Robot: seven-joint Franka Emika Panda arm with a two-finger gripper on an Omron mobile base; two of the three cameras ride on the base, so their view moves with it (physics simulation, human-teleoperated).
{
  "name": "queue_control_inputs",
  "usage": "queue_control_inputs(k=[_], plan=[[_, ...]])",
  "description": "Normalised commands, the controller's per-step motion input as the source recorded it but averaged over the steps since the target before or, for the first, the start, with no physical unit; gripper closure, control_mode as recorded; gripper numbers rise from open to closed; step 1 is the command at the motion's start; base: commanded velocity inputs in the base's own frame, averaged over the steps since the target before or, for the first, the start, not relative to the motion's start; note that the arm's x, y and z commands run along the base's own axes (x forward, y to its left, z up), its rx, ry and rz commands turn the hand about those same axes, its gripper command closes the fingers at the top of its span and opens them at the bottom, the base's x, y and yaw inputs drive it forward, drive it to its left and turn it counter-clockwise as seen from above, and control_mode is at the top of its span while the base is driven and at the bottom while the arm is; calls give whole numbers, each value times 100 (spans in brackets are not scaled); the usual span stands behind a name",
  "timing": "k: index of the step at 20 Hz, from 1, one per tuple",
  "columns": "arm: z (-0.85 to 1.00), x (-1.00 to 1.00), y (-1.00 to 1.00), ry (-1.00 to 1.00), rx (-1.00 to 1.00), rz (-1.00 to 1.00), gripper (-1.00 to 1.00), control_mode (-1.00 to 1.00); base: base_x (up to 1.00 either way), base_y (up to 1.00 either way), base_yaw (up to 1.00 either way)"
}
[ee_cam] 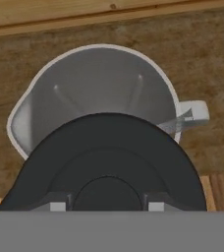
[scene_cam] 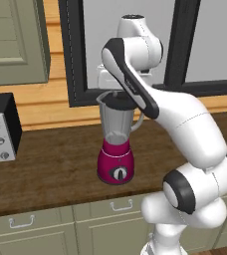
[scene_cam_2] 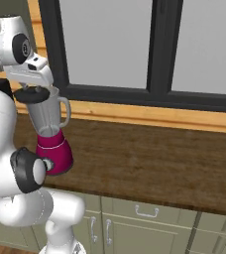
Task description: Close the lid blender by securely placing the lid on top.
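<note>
Over the blender (scene_cam: 116,144) on the counter (scene_cam: 51,159), the gripper (ee_cam: 106,204) holds the lid (ee_cam: 109,157) by its knob, off-centre from the jar mouth. Released now, I reckon it would sit crooked or slip off.

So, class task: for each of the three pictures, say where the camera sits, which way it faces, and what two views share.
Left base view: behind-left of the arm, facing the counter; blender, white arm at right.
Right base view: behind-right, facing the window; arm at left, tool holding the lid.
Hand view: on the hand, looking down into the jar, lid nearest.
Both base views share blender, counter and window.
</note>
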Motion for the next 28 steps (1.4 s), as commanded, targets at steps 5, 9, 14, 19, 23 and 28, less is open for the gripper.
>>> queue_control_inputs(k=[5,9,14,19,23,28], plan=[[-15,43,2,0,0,0,100,-100,0,0,0],[11,33,0,-3,0,0,100,-100,0,0,0],[5,30,-1,-2,0,0,100,-100,0,0,0],[-11,41,-5,-1,0,0,100,-100,0,0,0],[-42,29,0,-4,-2,0,100,-100,0,0,0],[-35,2,0,-16,-3,0,100,-100,0,0,0]])
